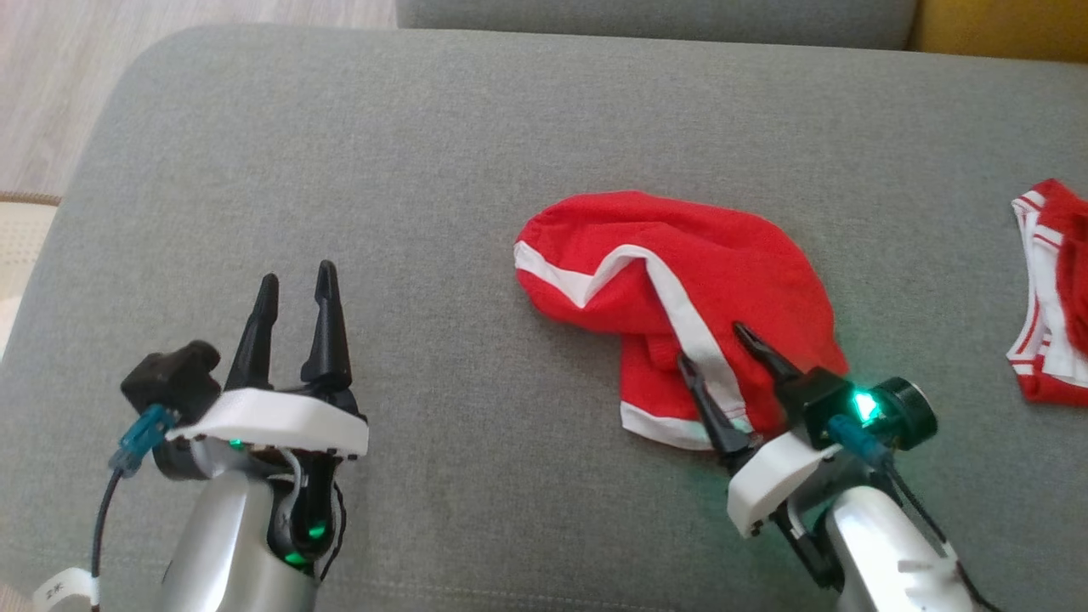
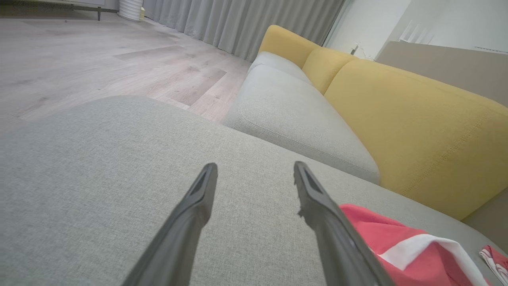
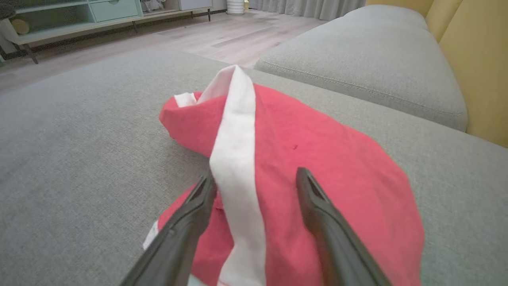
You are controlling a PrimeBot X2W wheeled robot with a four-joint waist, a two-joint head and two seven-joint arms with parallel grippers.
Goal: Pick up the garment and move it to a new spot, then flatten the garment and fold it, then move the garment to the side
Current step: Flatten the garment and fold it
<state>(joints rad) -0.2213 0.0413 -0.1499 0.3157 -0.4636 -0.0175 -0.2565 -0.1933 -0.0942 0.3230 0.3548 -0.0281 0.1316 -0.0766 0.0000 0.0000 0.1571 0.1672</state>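
- Right gripper (image 1: 712, 344) hangs spread wide over the crumpled red garment (image 1: 680, 246), right of centre on the grey cushion (image 1: 340, 127); fingers straddle its white stripe (image 1: 680, 308)
- Left gripper (image 1: 297, 274) gapes too, over bare cushion, well apart from the garment

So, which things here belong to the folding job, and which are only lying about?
Job: garment; right gripper, open over it; left gripper, open; cushion under the garment.
Lying about: red cloth at the right edge; yellow sofa; shelf.
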